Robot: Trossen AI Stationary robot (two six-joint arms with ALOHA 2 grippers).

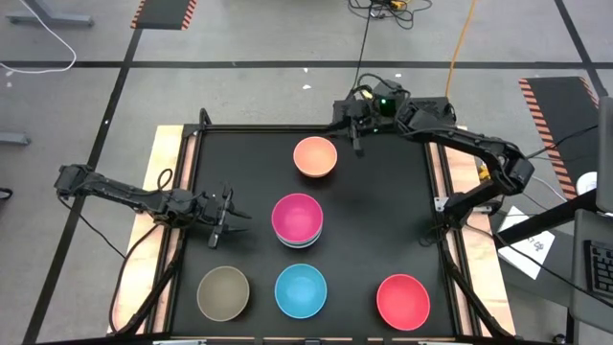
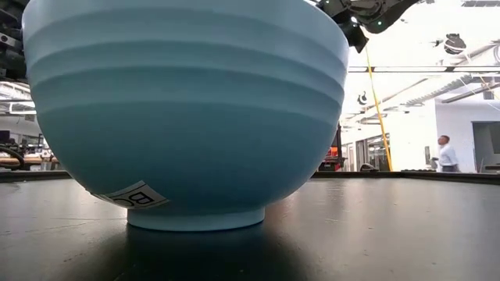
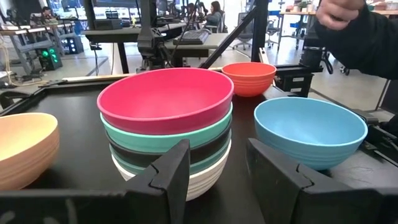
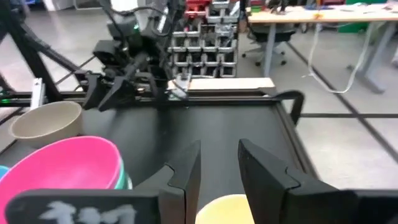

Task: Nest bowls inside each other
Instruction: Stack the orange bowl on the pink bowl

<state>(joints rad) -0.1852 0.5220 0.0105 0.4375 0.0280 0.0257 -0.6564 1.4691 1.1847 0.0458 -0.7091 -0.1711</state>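
A stack of nested bowls, magenta on top (image 1: 298, 218), stands mid-table; in the left wrist view teal, black and white rims (image 3: 186, 180) show under the magenta one (image 3: 165, 99). Single bowls rest on their bases: peach (image 1: 315, 156) at the far side, and olive (image 1: 223, 292), light blue (image 1: 301, 290) and red (image 1: 402, 301) along the near edge. My left gripper (image 1: 232, 218) is level, left of the stack, open and empty (image 3: 217, 177). My right gripper (image 1: 356, 139) hangs raised just right of the peach bowl (image 4: 227, 210), open and empty (image 4: 219, 171).
The black mat has a raised frame (image 1: 182, 144) around it. Bare mat lies right of the stack (image 1: 383, 220). The light blue bowl (image 2: 187, 117) fills the low view. A person's sleeve (image 3: 364, 34) shows beyond the table, and another person (image 2: 446, 153) walks far off.
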